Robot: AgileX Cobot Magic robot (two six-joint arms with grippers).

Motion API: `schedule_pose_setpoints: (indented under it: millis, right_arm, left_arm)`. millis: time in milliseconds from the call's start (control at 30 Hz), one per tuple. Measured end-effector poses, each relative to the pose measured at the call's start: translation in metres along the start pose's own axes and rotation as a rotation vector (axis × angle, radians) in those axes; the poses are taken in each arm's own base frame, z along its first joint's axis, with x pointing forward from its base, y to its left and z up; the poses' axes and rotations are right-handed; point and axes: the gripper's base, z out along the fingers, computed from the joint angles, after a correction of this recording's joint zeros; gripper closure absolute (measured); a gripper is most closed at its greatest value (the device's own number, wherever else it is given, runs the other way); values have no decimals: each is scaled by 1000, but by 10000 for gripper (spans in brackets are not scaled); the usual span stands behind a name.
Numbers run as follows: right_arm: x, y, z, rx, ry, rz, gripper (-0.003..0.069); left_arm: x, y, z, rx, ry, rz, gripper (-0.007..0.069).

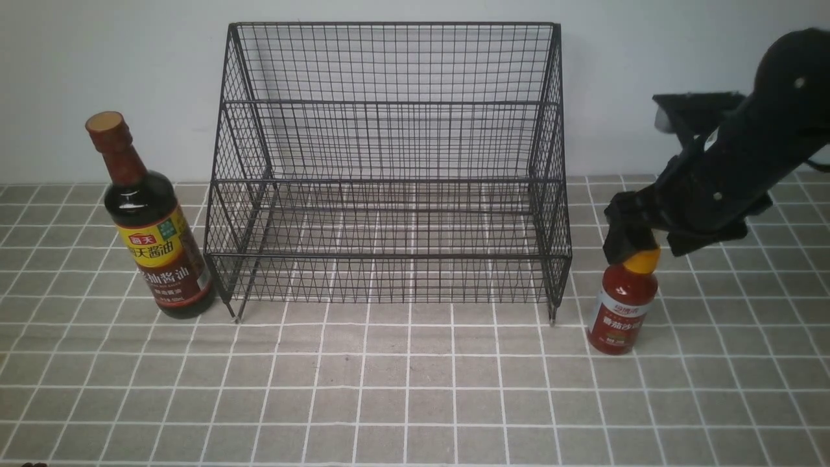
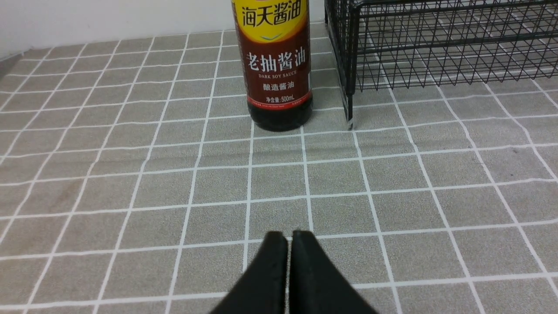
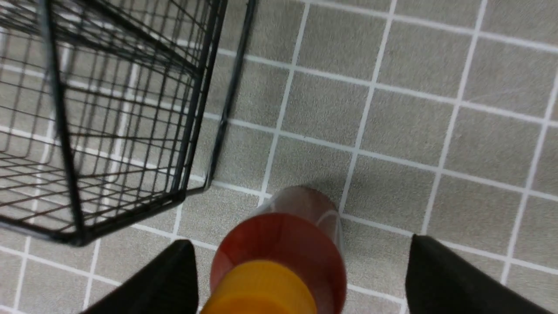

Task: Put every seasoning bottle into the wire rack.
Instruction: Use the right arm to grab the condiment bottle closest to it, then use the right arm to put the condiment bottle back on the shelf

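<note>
My right hand (image 3: 301, 261) is released, its fingers spread wide above the table's right side, one to each side of the small red sauce bottle (image 1: 628, 290) near the yellow cap (image 1: 640, 261); in the right wrist view there is a gap on the far finger's side, and I see no sign of a squeeze. The bottle stands on its own base on the table (image 1: 415, 412), just off the right end of the wire rack (image 1: 389, 256) and a little nearer than its front legs. Next outward, the rack: black mesh, stepped, standing at the far middle of the table, no bottle in any part of it that I can see. Past its left end, close beside it, the tall soy-sauce bottle (image 1: 161, 259) stands on the table, brown cap on, label facing me. My left hand (image 2: 289, 239) is clenched on nothing, near side, well apart from that bottle. Tally: two bottles to rack, none in. Judged from this, I am at the first grasp, on the red one; closing on it, lifting and carrying it left into the rack all remain, then the whole of the soy-sauce job, which looks like work for my left.
</note>
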Motion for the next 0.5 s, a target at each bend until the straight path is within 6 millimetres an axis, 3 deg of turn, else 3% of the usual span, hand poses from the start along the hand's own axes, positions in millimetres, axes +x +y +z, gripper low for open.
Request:
schedule_pose_setpoints:
  millis: [67,133,167,333,467,500]
  right_arm:
    - [0,0,3,-4,8,0,165]
    - [1,1,4,-11,22,-3,336]
    - [1,1,2,-5,18,-19,379]
    - [3,5,-16,-13,56,-36,368]
    - [-8,13,-71,-13,-36,-70,368]
    - [-12,19,-96,-13,-92,-89,368]
  left_arm:
    - [0,0,0,0,0,0,631]
    - [0,0,0,0,0,0,631]
    - [0,0,0,0,0,0,631]
    - [0,0,0,0,0,0,631]
    - [0,0,0,0,0,0,631]
    - [0,0,0,0,0,0,631]
